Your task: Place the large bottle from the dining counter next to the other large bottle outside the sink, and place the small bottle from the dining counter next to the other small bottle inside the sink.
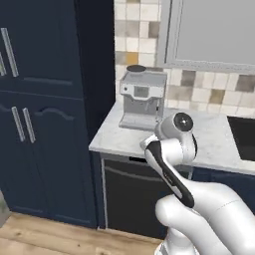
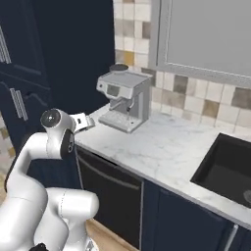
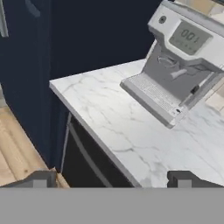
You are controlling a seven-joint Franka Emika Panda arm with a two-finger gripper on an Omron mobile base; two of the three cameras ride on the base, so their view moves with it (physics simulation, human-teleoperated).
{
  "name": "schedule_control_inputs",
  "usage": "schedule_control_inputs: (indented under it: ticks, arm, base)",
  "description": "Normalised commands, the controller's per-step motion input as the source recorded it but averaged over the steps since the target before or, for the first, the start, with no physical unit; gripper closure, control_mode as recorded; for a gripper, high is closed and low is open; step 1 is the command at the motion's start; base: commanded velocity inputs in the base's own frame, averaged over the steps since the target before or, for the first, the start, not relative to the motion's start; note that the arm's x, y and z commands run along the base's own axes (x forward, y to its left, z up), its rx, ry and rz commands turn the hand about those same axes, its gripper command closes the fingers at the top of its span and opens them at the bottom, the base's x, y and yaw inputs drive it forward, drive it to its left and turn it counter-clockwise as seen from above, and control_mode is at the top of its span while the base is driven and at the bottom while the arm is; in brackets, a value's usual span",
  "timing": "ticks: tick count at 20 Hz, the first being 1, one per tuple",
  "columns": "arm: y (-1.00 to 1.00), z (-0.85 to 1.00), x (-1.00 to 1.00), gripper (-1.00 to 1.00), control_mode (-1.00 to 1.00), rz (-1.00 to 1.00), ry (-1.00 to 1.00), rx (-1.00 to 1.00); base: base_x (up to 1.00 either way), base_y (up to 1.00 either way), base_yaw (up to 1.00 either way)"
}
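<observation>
Well, spread fingers (image 3: 111, 180) hover empty at the marble counter (image 3: 131, 131) corner beside the coffee machine (image 3: 179, 65).

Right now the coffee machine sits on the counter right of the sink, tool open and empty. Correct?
One thing is wrong: the coffee machine is left of the sink, not right, by the counter's left end; the right base view shows it. The rest holds: the tool is open and empty, as the hand view shows.

Lighting: even, diffuse, rendered; source not discernible. Marble counter (image 1: 214, 139) bright, navy cabinets (image 1: 40, 109) dim. Shadows faint. Glare minimal. Slight softness throughout, possibly low resolution.
</observation>
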Motion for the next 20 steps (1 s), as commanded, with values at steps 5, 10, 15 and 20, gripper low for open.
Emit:
schedule_control_inputs:
  ticks: [5, 10, 15, 20]
  arm:
    - [0.0, 0.0, 0.0, -1.0, 1.0, 0.0, 0.0, 0.0]
    - [0.0, 0.0, 0.0, -1.0, 1.0, 0.0, 0.0, 0.0]
    - [0.0, 0.0, 0.0, -1.0, 1.0, 0.0, 0.0, 0.0]
    - [0.0, 0.0, 0.0, -1.0, 1.0, 0.0, 0.0, 0.0]
  base:
    - [-0.04, 0.44, 0.56]
    - [0.0, 0.46, 0.61]
    - [0.31, 0.69, 0.55]
    - [0.77, 0.84, 0.45]
